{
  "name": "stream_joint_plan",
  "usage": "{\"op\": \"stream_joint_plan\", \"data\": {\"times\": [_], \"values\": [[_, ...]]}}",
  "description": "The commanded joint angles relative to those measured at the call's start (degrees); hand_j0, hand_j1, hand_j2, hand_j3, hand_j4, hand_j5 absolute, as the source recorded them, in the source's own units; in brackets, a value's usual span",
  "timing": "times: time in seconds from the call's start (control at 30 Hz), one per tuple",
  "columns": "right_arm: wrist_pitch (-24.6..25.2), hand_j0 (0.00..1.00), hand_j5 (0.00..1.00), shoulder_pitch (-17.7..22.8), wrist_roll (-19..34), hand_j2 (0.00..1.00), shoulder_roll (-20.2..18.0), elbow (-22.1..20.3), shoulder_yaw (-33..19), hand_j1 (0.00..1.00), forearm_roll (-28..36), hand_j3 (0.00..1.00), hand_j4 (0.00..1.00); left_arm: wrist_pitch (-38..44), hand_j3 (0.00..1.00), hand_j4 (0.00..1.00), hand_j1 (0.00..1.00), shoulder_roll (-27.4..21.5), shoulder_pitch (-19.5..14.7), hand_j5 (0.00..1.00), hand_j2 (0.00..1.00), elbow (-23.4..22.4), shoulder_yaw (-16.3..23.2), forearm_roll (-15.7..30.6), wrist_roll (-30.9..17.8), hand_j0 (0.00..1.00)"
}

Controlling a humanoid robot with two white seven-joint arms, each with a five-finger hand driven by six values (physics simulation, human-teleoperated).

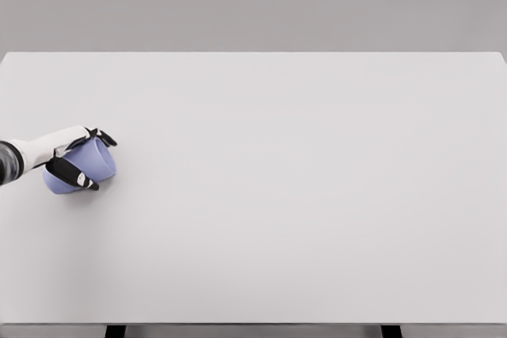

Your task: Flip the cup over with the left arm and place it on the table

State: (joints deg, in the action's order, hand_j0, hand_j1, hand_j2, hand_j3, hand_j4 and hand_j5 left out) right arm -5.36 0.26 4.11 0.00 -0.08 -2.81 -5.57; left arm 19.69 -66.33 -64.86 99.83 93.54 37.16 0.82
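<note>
Left hand (78, 162) clenched around 1 small lilac plastic cup (89, 165) tilted at white table's (301, 195) far-left edge; likely light, rigid, slippery, best gripped mid-wall.

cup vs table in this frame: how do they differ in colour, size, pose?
Colour: the cup is lavender blue; the table is plain white.
Size: the cup is small, at the table's far left; the table fills most of the head view.
Pose: the cup is tilted in the left hand, whose fingers wrap it; the table lies flat and untouched elsewhere.
Shared: both are plain and unpatterned.
</note>
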Motion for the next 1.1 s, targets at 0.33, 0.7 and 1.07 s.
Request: {"op": "stream_joint_plan", "data": {"times": [0.33, 0.7, 1.07], "values": [[0.00, 1.00, 1.00, 0.00, 0.02, 1.00, 0.00, 0.00, 0.00, 1.00, 0.04, 1.00, 1.00, -4.22, 0.57, 0.57, 0.57, -0.90, -0.09, 0.57, 0.57, -0.07, -0.90, 0.37, -0.29, 0.57], [0.00, 1.00, 1.00, 0.00, 0.02, 1.00, 0.00, 0.00, 0.00, 1.00, 0.03, 1.00, 1.00, -33.92, 0.57, 0.57, 0.57, -0.38, 5.27, 0.57, 0.57, -11.93, -3.88, 9.25, -1.43, 0.57], [0.00, 1.00, 1.00, 0.00, 0.02, 1.00, 0.00, 0.00, 0.00, 1.00, 0.04, 1.00, 1.00, -48.96, 0.59, 0.59, 0.59, 4.37, 15.73, 0.59, 0.59, -22.04, -17.69, 19.00, -23.49, 0.59]]}}
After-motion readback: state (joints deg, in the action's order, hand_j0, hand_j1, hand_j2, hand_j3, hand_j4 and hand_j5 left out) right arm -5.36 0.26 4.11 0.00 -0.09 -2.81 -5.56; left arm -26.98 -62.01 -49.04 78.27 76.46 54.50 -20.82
